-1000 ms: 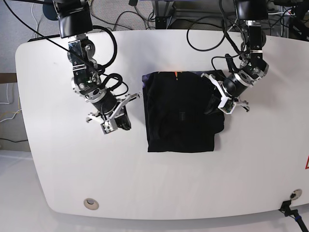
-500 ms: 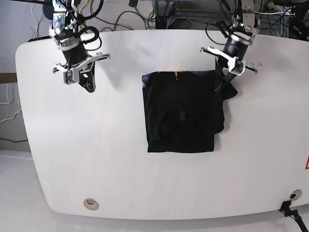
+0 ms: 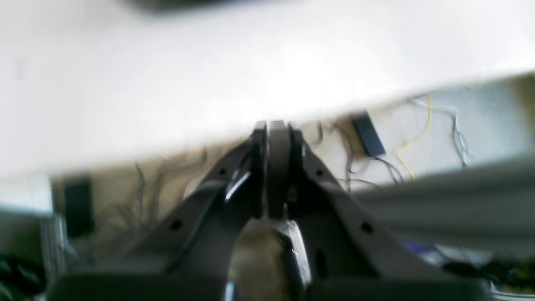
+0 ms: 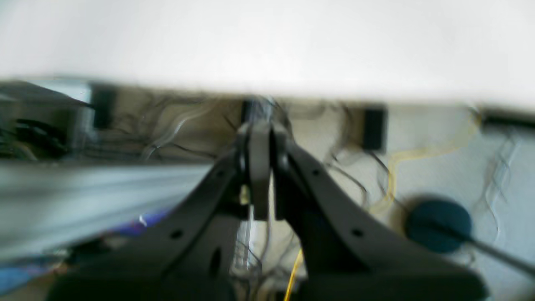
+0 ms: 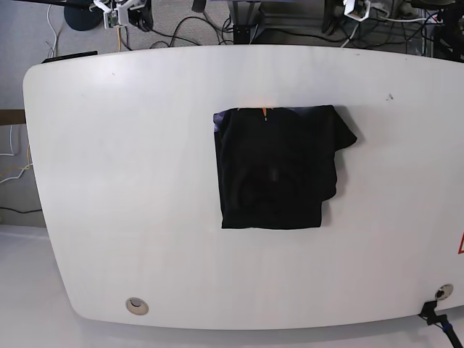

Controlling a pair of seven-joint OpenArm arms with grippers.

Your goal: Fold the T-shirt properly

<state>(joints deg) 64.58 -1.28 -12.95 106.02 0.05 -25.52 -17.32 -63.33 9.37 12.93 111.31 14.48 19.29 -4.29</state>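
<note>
Nearest the lower edge of the base view, a small round metal fitting (image 5: pixel 135 305) is sitting in the white table (image 5: pixel 109 217), well off from the T-shirt (image 5: pixel 279 168) toward the near left corner, and a red mark (image 5: pixel 460 245) is showing at the table's right edge, also well apart from the T-shirt. The black T-shirt is lying folded into a rough rectangle a little right of the table's middle, flat on the surface, with nothing touching it; its near hem is running fairly straight, its right side is bulging unevenly, and one flap is sticking out at the far right corner. A small orange tag (image 5: pixel 264 112) is peeking out at the T-shirt's far edge. Beyond the T-shirt, past the table's far rim, both arms are hanging off the tabletop. The left gripper (image 3: pixel 273 125) is pointing at the table's far edge with its fingers pressed together and nothing between them, well apart from the T-shirt. The right gripper (image 4: pixel 259 125) is sitting the same way, its fingers closed tight on nothing, also beyond the far rim and well away from the T-shirt. Both wrist views are blurred; behind the grippers, loose cables (image 4: pixel 393 167) are lying on the floor.
</note>
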